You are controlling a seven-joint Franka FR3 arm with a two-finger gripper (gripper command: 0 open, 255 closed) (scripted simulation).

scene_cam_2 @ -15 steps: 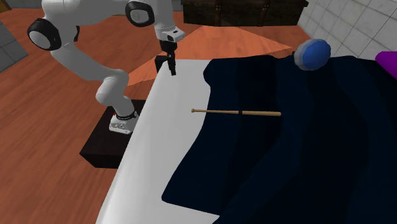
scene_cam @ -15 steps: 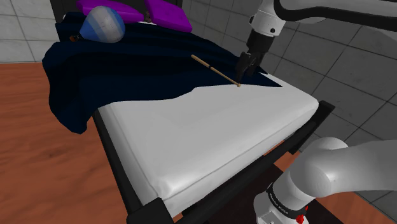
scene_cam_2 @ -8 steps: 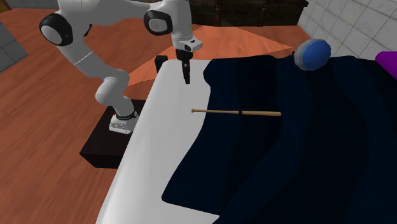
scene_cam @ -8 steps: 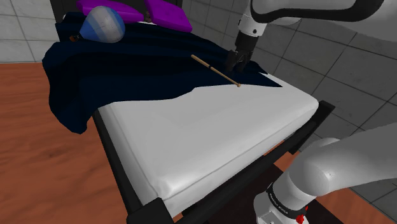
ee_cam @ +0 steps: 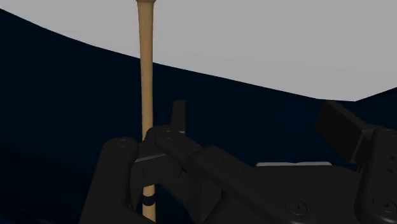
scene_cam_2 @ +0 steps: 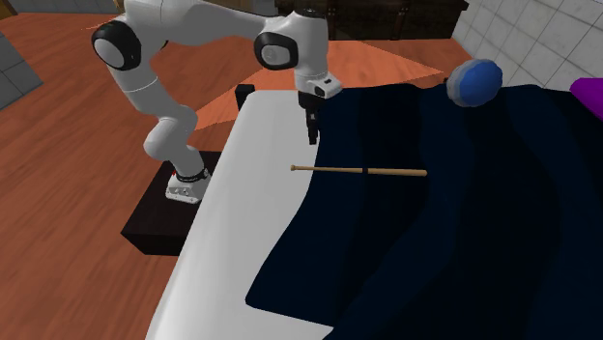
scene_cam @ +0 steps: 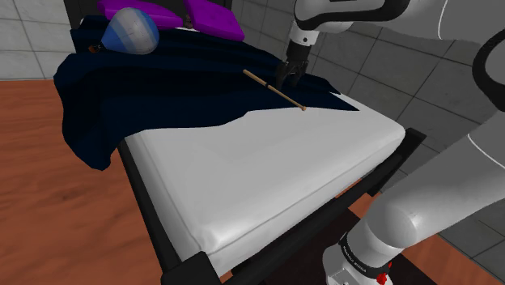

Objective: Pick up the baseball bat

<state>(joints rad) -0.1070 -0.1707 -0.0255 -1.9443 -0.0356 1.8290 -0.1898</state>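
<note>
A slim wooden baseball bat (scene_cam: 271, 87) lies flat on a dark navy blanket (scene_cam: 146, 89) spread over a white bed (scene_cam: 267, 170). Its knob end points at the bare mattress. In the second exterior view the bat (scene_cam_2: 362, 171) lies level, and my gripper (scene_cam_2: 311, 135) hangs just beyond its knob end, above the blanket's edge. From the shoulder view the gripper (scene_cam: 285, 79) hovers close behind the bat's thin half. The wrist view shows the bat (ee_cam: 146, 76) running lengthwise just outside one finger (ee_cam: 178, 118). My gripper (ee_cam: 261, 121) is open and holds nothing.
A blue and white ball-like thing (scene_cam: 129, 32) rests at the blanket's far end next to purple pillows (scene_cam: 210, 14). The bed's dark frame (scene_cam: 174, 259) edges the mattress. My stand (scene_cam_2: 159, 217) sits on the wooden floor beside the bed. Tiled walls stand behind.
The gripper has travelled from the bare mattress edge over to the blanket, ending near the bat's knob end. The bat has stayed still.
</note>
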